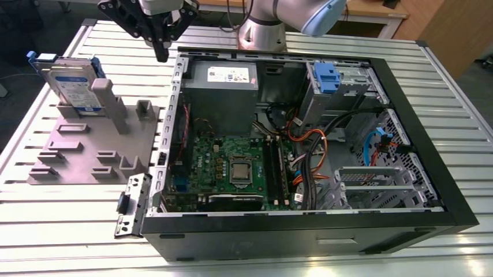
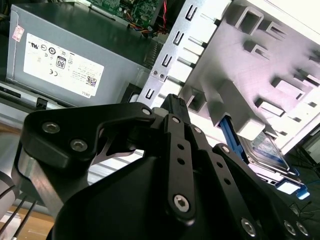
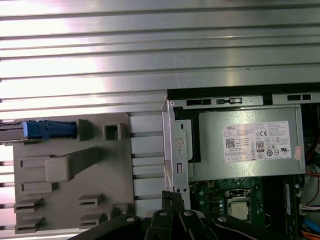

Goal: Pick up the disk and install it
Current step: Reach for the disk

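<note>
The disk [image 1: 73, 81] stands on edge in a slot at the far end of a grey holder plate [image 1: 85, 153], on the exterior view's left; it is silver with a white-and-blue label and a blue carrier. The second wrist view catches the disk [image 2: 265, 150] past the holder's posts, and the first wrist view sees it edge-on as a blue strip [image 3: 47, 130]. My gripper [image 1: 161, 55] hangs above the table between the holder and the open computer case [image 1: 431, 144], fingers pointing down. It is shut and holds nothing. The gripper's tips [image 2: 175, 102] [image 3: 172, 196] are near the case's wall.
Inside the case lie a grey power supply box [image 1: 221, 86] with a white sticker, a green mainboard [image 1: 231, 170], loose cables, and a drive cage with a blue clip [image 1: 327, 78]. A side bracket [image 1: 131, 205] leans at the case's near corner. The table [image 1: 69, 231] is ribbed metal.
</note>
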Controlling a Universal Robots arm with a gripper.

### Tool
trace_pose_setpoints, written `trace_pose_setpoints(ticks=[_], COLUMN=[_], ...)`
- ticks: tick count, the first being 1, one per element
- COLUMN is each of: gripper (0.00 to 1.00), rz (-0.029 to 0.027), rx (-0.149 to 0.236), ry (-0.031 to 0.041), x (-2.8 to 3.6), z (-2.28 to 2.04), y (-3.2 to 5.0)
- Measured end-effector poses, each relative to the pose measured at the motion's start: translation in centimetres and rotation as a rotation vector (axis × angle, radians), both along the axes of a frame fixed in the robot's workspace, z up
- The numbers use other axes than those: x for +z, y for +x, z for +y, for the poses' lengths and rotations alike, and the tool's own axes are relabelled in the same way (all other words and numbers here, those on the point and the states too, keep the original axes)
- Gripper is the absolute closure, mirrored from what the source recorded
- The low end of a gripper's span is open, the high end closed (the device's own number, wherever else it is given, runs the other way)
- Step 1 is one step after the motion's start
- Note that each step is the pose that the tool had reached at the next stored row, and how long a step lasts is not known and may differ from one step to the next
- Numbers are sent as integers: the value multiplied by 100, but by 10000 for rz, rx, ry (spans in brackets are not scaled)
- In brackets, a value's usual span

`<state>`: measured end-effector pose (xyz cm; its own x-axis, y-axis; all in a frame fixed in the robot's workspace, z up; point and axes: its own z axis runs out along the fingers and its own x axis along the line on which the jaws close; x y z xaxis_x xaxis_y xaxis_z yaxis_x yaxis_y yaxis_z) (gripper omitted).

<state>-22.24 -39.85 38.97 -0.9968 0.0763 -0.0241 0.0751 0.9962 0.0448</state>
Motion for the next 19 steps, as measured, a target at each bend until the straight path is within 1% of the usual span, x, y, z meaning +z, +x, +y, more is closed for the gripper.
trace_pose_setpoints(ticks=[19], gripper=[89], rz=[14], rx=[0], ry=[0], x=[-14], z=[0], y=[-86])
